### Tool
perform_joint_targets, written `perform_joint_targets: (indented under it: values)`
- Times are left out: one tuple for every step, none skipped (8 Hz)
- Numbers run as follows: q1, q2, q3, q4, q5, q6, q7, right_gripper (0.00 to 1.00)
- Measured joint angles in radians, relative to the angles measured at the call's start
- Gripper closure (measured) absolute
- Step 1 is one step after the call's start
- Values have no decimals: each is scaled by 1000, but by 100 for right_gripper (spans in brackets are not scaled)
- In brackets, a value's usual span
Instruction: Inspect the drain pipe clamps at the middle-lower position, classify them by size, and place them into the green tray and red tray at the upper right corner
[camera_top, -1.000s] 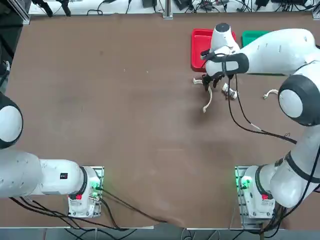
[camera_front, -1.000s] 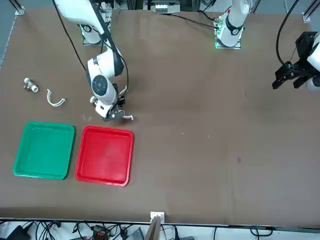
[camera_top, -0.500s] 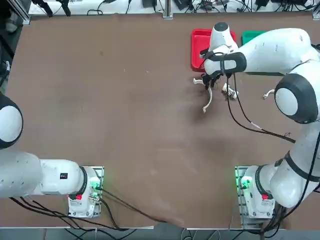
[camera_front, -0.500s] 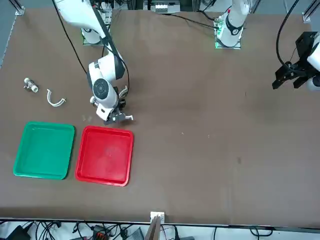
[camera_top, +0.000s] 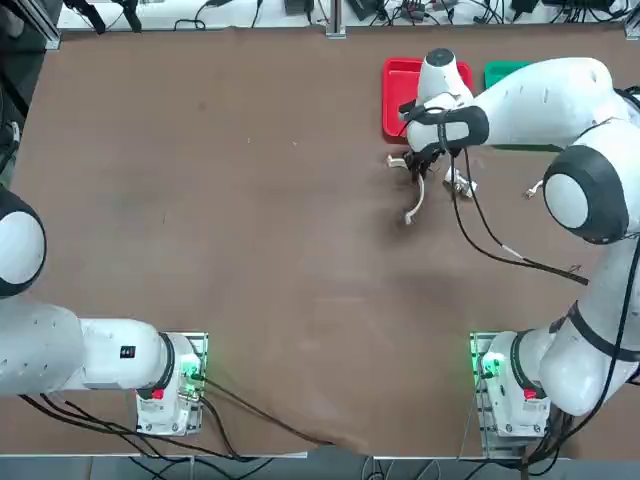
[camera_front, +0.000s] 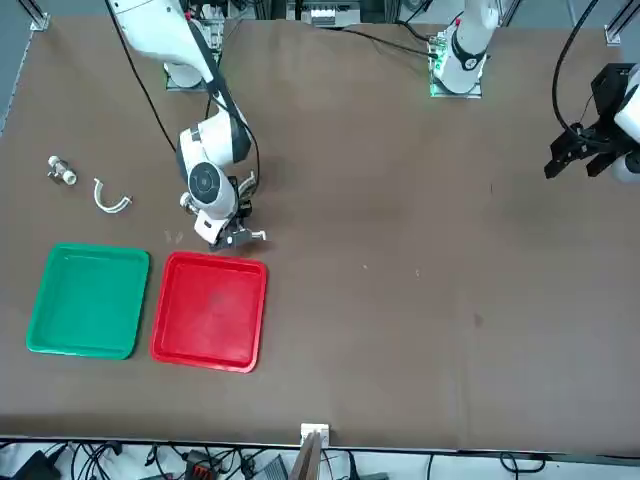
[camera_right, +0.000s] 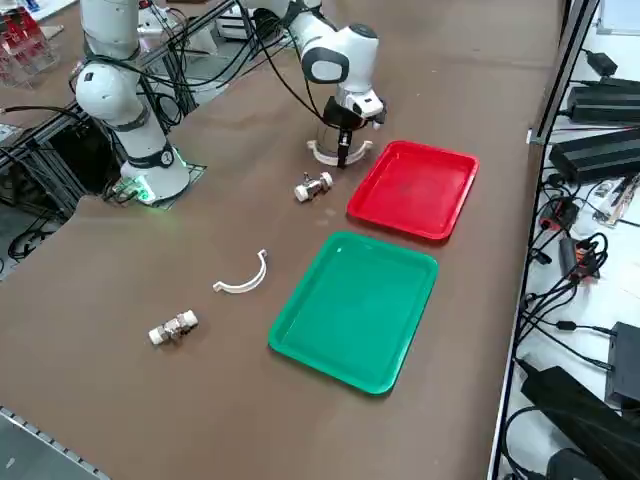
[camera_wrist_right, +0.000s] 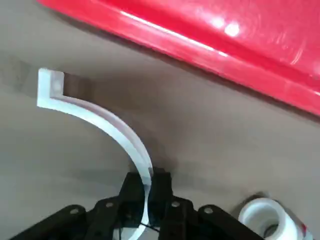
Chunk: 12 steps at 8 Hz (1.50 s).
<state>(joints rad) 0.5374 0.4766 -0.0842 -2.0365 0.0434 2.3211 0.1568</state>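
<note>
Closing since a second ago, the right gripper now pinches the larger clamp on the table beside the red tray; lift apparently none.

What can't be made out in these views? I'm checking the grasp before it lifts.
- Top: the right pincer is under its own wrist; the green tray is mostly covered by the arm.
- Right wrist: the held larger clamp runs out behind the fingers.
- Front: the smaller clamp is too small to show its end tabs.
</note>
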Motion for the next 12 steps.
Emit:
perform_joint_targets:
  values:
    - [0, 0, 0, 12, 0, -1, 0, 93]
    - [0, -2, -1, 42, 4, -24, 2, 93]
    - [-1, -12, -6, 96, 11, -95, 10, 93]
    - [-8, -34, -14, 173, 12, -201, 26, 93]
    - [-31, -56, -20, 255, 12, -304, 31, 93]
    - [-69, -70, -23, 322, 12, -372, 31, 93]
    - [-116, -73, -24, 359, 12, -394, 29, 93]
    - [-164, -54, -24, 375, 12, -382, 23, 93]
    - [-207, -5, -24, 409, 13, -358, 19, 93]
    - [-241, 71, -22, 471, 23, -338, 17, 93]
    - [-262, 155, -21, 546, 47, -329, 16, 93]
    - [-274, 231, -21, 614, 63, -321, 16, 93]
